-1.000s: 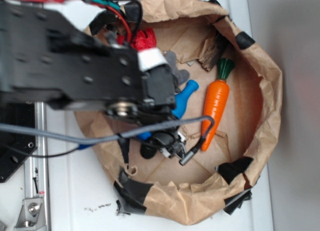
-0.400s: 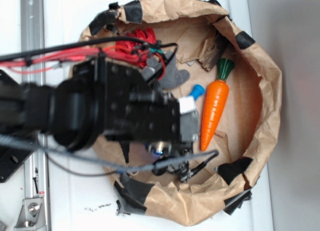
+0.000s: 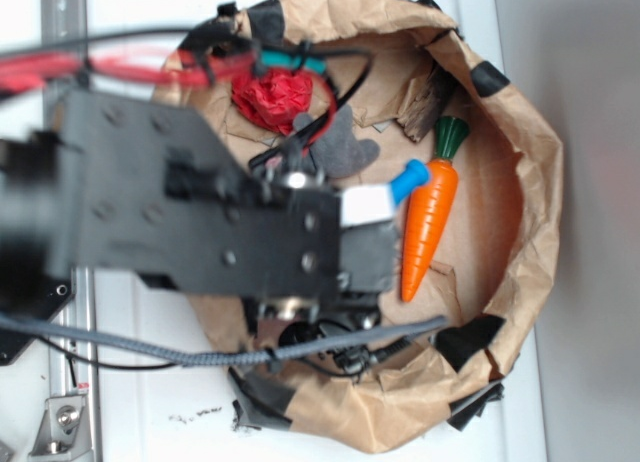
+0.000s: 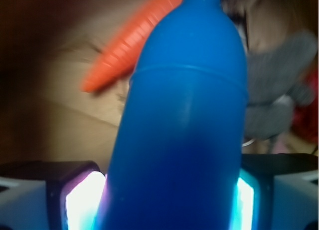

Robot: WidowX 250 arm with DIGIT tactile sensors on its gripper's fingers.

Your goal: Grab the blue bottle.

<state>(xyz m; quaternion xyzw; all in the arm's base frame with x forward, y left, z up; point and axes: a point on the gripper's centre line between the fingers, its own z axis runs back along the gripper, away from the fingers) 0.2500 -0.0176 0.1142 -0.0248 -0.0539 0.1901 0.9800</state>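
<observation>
1. A blue bottle [image 4: 184,120] was pictured filling the wrist view, its body set between the two pads of the gripper [image 4: 169,195], whose lit inner faces were seen pressed close against either side of the bottle's lower body.

2. The jaws were judged to be closed on the bottle: no gap was visible between the plastic and either pad, though the exact contact was partly washed out by glare.

3. In the exterior view, only the bottle's neck and flared lip [image 3: 408,176] were shown, poking out past the black arm just beside the orange toy carrot [image 3: 427,225]; the rest of the bottle was hidden under the arm.

4. The scene was set inside a crumpled brown paper basin [image 3: 540,232], patched with black tape, where a red crumpled item [image 3: 272,94] and a grey soft object [image 3: 345,152] were also seen lying behind the bottle.

5. The carrot was seen in the wrist view lying behind and to the left of the bottle's shoulder; whether the two were touching could not be told.

6. The grasping step was judged to be in hand, with the grip apparently made and the task close to done.

7. For the next move, a straight lift was thought to be called for, with the grip kept firm on the smooth, rounded plastic so that the bottle would not slip or twist, and with the carrot and the paper wall cleared on the way up.
</observation>
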